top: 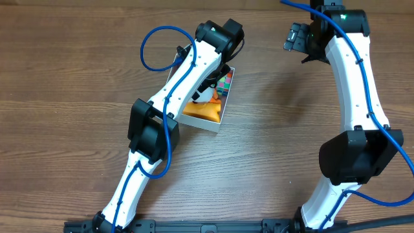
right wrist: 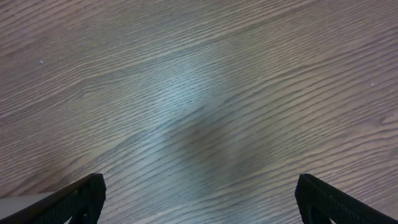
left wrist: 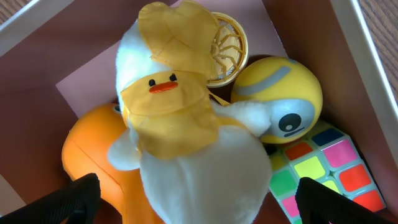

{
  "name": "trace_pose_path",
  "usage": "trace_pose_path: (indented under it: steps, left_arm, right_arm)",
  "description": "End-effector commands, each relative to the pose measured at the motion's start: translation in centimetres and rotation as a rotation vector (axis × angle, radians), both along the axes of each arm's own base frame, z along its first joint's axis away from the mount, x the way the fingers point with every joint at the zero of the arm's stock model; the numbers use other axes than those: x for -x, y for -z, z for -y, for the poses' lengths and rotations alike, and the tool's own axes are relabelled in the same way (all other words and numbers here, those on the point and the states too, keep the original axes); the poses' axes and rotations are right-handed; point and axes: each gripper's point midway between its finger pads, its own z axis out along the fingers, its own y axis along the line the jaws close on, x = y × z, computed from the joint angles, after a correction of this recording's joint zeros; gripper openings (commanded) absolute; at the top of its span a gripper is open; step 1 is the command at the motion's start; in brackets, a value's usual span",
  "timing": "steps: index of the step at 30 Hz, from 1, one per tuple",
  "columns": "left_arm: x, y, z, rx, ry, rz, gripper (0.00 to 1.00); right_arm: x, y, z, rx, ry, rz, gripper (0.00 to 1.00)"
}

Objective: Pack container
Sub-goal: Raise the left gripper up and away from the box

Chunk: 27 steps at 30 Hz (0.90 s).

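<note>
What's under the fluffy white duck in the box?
An orange toy pokes out beneath the duck, beside a yellow ball and colourful cube. Whatever lies under its belly is covered.

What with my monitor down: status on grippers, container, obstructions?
Left gripper open, over plush duck in container. Right gripper open, empty, above table. Container also holds yellow ball, puzzle cube, orange toy. No obstructions.

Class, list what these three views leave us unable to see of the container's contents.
Overhead: left arm covers most of the container.
Left wrist: plush duck hides the shape of the orange toy; frame edge crops the puzzle cube.
Right wrist: only table and a bit of container edge; contents outside frame.
</note>
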Motion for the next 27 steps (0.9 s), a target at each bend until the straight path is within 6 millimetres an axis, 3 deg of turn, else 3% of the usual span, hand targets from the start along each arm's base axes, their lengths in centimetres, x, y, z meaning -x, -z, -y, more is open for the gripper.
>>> trace_pose_path:
  steps: [1, 9, 17, 27]
  left_arm:
    - [-0.4, 0.3, 0.0, 0.010, -0.026, 0.001, 1.00]
    - [-1.5, -1.3, 0.3, 0.038, -0.021, 0.057, 1.00]
    - [-4.5, -6.7, 0.4, 0.096, 0.005, 0.236, 1.00]
    - [-6.0, -14.3, -3.7, 0.136, 0.010, 0.402, 1.00]
  right_arm:
    - [-0.1, -0.5, 0.0, -0.001, 0.007, 0.018, 1.00]
    - [-0.1, -0.5, 0.0, -0.002, 0.007, 0.018, 1.00]
    - [-0.1, -0.5, 0.0, -0.002, 0.007, 0.018, 1.00]
    - [-0.1, -0.5, 0.0, -0.001, 0.007, 0.018, 1.00]
